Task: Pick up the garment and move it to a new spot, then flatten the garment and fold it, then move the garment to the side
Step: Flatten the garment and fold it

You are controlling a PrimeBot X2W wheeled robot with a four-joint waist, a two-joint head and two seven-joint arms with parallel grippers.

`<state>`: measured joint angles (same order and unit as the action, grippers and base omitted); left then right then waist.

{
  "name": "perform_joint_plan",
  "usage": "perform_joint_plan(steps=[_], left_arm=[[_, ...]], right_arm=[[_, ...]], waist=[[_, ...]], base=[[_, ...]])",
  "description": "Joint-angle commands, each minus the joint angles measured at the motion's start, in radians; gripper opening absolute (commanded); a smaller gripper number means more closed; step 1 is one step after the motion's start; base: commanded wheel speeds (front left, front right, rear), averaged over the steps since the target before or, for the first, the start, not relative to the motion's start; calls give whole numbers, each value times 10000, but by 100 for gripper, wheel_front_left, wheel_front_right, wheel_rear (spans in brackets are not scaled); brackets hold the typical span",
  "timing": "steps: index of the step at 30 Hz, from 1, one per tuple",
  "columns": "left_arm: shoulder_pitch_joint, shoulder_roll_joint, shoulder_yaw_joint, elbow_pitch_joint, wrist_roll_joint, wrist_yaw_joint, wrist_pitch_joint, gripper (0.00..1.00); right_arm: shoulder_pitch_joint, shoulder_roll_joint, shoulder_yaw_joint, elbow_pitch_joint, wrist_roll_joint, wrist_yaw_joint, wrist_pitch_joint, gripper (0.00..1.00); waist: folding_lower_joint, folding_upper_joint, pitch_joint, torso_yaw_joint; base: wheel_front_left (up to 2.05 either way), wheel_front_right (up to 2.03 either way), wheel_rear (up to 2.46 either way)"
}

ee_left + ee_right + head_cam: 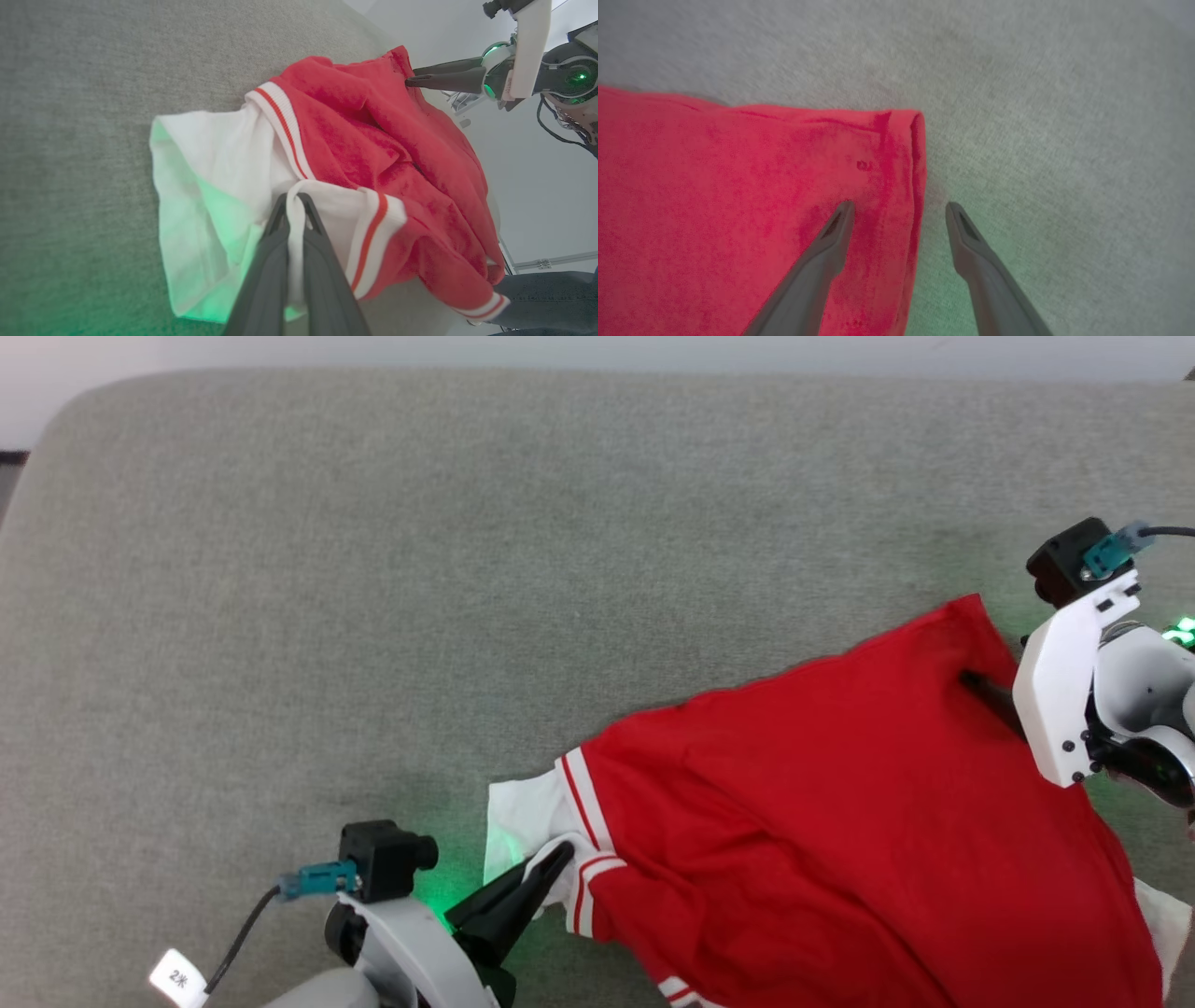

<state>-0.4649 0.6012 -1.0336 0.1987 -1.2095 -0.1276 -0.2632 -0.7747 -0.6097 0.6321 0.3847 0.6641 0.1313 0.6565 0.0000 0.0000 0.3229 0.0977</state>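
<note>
The garment (840, 821), a bright red soft shirt with white short sleeves and red-and-white striped edges, is pinched at one white sleeve by the left gripper (557, 855). Its two long dark fingers are squeezed tight together, with a fold of white cloth caught between them. That sleeve is at the shirt's left end, on the side close to the robot. From there the red body spreads out to the right and lies, a bit wrinkled, on the big flat grey cloth-covered surface (373, 569). At the shirt's far right corner is the right gripper (900, 210). Its fingers are spread wide apart and hold nothing. One finger is over the red cloth just inside the shirt's edge. The other is over the bare grey surface beside it. I cannot tell if that finger touches the cloth. Green light glows on the surface by both grippers.
</note>
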Motion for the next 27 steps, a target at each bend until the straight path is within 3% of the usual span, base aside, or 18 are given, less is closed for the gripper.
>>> perform_joint_plan(steps=[1,3,4,5,6,7,11,16,21,27], left_arm=[[-120,-36,-12,44,68,-26,11,0],[-198,-77,-38,104,81,-31,9,0],[-220,-92,-62,115,82,-33,8,0],[-237,-91,-88,125,70,-33,9,0],[-261,-72,-114,158,49,-34,15,0],[-279,-38,-143,201,24,-28,14,0],[-453,87,-130,154,-213,-27,10,0],[-1671,281,139,-195,-454,-30,102,0],[-4183,236,668,140,-1065,-31,988,0],[-7845,-447,1684,2468,-1693,-31,1797,0]], right_arm=[[-245,-36,322,229,146,-11,-100,100],[-485,-86,896,628,383,-11,-100,100],[-544,-120,1205,768,522,-11,-59,95],[-607,-153,1416,892,683,-11,-63,48],[-696,-177,1572,1000,853,-11,-168,32],[-763,-169,1665,1101,1062,-11,-263,0],[-1290,-180,1697,1455,1512,-12,-1261,0],[-2104,-63,1021,2247,1866,-12,-2830,0],[-3657,59,-7,3515,1560,-12,-3953,0],[-6197,598,-1474,5436,864,-12,-5403,0]], waist=[[0,0,235,200],[0,0,300,249],[0,0,318,266],[0,0,330,273],[0,0,340,268],[0,0,335,254],[0,0,217,125],[0,0,22,-14],[0,0,95,-275],[0,0,564,-778]], base=[[0,0,0],[0,0,0],[0,0,0],[0,0,0],[0,0,0],[0,0,0],[0,0,0],[0,0,0],[0,0,0],[0,0,0]])
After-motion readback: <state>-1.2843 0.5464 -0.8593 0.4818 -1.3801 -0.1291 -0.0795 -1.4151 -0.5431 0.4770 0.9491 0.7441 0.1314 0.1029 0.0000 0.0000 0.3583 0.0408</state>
